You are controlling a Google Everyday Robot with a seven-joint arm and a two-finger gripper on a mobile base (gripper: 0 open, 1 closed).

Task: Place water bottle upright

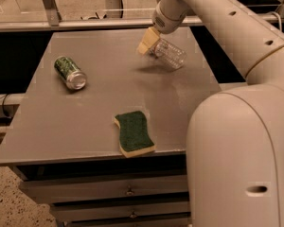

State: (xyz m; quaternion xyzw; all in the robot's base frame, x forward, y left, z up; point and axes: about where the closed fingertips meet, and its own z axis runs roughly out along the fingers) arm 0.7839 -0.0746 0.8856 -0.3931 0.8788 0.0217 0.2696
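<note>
Progress looks early: water bottle (171,55) sits tilted near the table's (99,103) far right, gripper (148,41) right against its left end, can't tell if it's clamped, nothing stood up yet.

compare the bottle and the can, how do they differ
The bottle is clear ribbed plastic; the can is green metal. The bottle is at the far right of the table, with the gripper at its left end; the can lies alone on the left, with nothing touching it. Shared: neither stands upright.
</note>
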